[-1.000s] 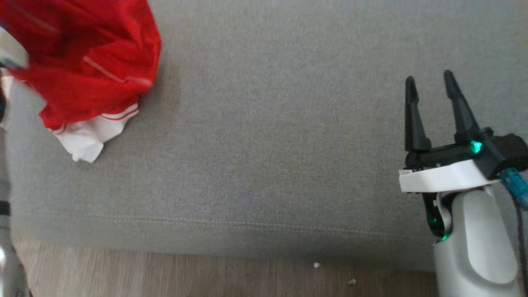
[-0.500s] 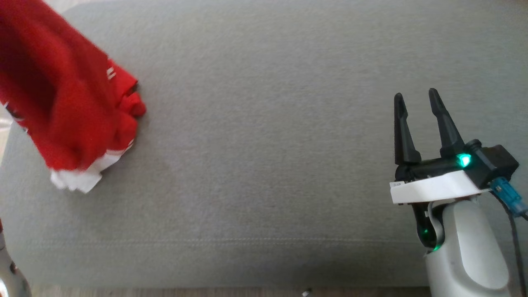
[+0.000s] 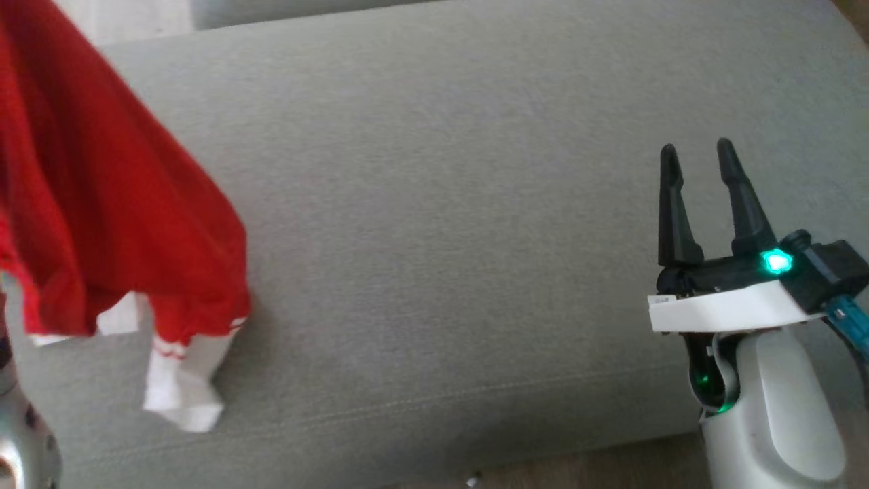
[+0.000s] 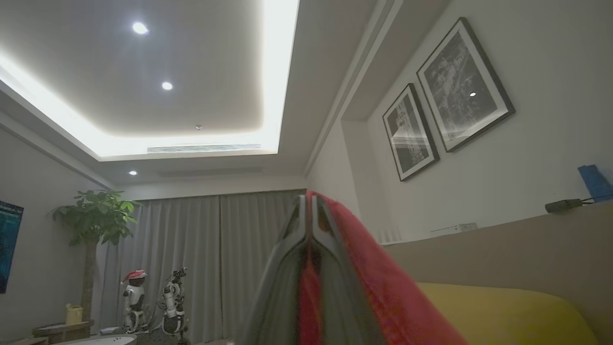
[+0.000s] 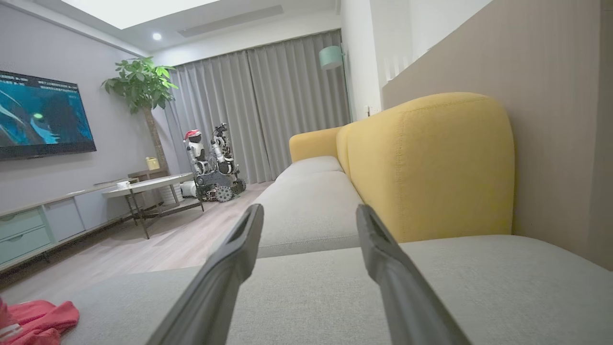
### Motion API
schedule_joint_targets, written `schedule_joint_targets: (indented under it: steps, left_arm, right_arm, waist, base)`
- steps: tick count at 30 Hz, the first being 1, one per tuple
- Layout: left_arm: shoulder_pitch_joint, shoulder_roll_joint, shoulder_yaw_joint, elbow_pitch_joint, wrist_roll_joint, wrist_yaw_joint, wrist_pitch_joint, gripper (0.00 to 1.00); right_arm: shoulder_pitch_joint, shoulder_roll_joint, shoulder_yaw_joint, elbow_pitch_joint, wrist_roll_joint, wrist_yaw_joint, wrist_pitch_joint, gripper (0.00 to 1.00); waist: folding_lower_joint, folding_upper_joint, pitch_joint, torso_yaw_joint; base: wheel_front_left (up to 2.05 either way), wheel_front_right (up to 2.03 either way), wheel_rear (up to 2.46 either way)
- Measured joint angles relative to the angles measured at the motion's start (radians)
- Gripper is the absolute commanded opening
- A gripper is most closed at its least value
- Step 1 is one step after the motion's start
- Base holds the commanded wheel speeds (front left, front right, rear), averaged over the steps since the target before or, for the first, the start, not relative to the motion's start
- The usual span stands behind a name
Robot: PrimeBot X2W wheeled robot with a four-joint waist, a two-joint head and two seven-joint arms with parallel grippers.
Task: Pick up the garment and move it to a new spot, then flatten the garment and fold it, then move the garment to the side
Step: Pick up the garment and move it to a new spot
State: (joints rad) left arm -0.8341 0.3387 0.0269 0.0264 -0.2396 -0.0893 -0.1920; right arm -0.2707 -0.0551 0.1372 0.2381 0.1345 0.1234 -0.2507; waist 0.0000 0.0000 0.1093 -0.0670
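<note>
Head view: a red garment point(image 3: 115, 224) with white trim hangs down the left side, above a grey sofa seat point(image 3: 441, 238). Its white hem dangles lowest, near the seat's front edge; whether it touches the fabric is unclear. At the lower right, the right gripper point(image 3: 697, 146) sits over the seat, well apart from the garment, its two dark fingers spread with nothing between them. A green light glows on its wrist.

Left wrist view: the left gripper point(image 4: 309, 201) points up toward a lit ceiling, its fingers pressed together and clamping red cloth, which drapes down the right side. Two framed pictures point(image 4: 445, 100) hang on the wall.

Right wrist view: the released fingers reach out over the grey seat beside a yellow backrest point(image 5: 431, 163). A corner of the garment shows at the lower left.
</note>
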Motion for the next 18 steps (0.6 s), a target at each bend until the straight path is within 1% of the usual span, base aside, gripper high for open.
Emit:
schedule_joint_targets:
  steps: [6, 12, 18]
  left_arm:
    - [-0.067, -0.034, -0.063, 0.013, 0.001, 0.000, 0.033, 0.00]
    - [-0.165, -0.075, -0.124, 0.057, 0.020, 0.001, 0.032, 0.00]
    - [-0.323, -0.132, -0.208, 0.165, 0.055, 0.000, 0.008, 0.00]
  right_arm:
    - [-0.023, 0.000, 0.017, -0.053, 0.032, 0.000, 0.000, 1.00]
    - [-0.071, 0.000, 0.028, -0.119, 0.069, 0.000, -0.004, 1.00]
    - [-0.109, 0.000, 0.063, -0.170, 0.121, 0.000, -0.005, 1.00]
  waist:
    - [0.0000, 0.0000, 0.038, -0.076]
    - [0.0000, 0.0000, 0.093, -0.163]
    - [0.0000, 0.0000, 0.156, -0.261]
  base:
    - [0.00, 0.00, 0.00]
    - [0.00, 0.00, 0.00]
    - [0.00, 0.00, 0.00]
